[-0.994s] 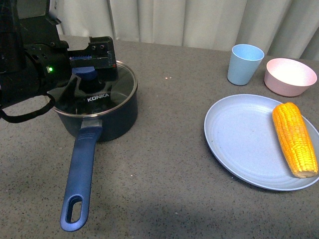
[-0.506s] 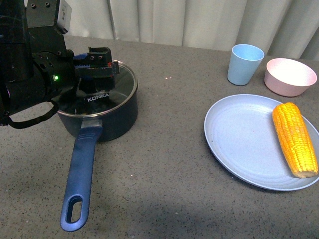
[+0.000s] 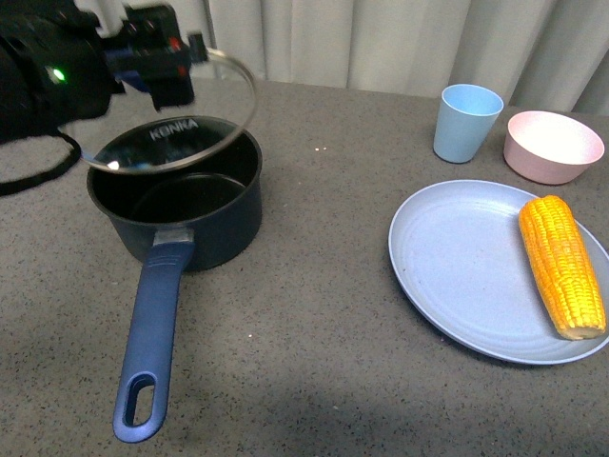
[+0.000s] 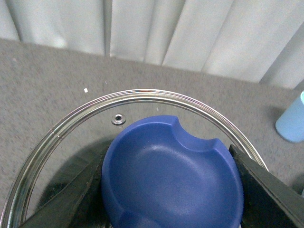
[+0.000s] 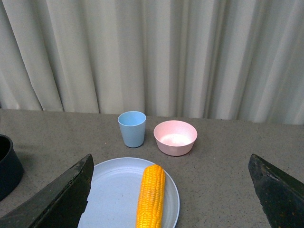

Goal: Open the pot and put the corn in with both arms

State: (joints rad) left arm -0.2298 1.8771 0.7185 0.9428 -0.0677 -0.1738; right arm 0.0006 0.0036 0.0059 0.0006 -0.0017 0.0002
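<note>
The dark navy pot point(image 3: 181, 214) stands open at the left, its long blue handle point(image 3: 147, 347) pointing toward me. My left gripper point(image 3: 147, 67) is shut on the blue knob point(image 4: 173, 178) of the glass pot lid point(image 3: 186, 129) and holds it tilted above the pot's far rim. The lid's rim point(image 4: 142, 95) also shows in the left wrist view. The corn point(image 3: 561, 267) lies on a light blue plate point(image 3: 457, 276) at the right. In the right wrist view the corn point(image 5: 151, 194) lies between my right gripper's open fingers point(image 5: 61, 199), well above it. The right gripper is out of the front view.
A light blue cup point(image 3: 466, 122) and a pink bowl point(image 3: 554, 145) stand behind the plate, before a pale curtain. The pot's edge point(image 5: 7, 166) shows at one side of the right wrist view.
My left gripper has lifted the lid off the pot, straight up, and tilted it. The pot's black inside now shows. The corn has not moved.
</note>
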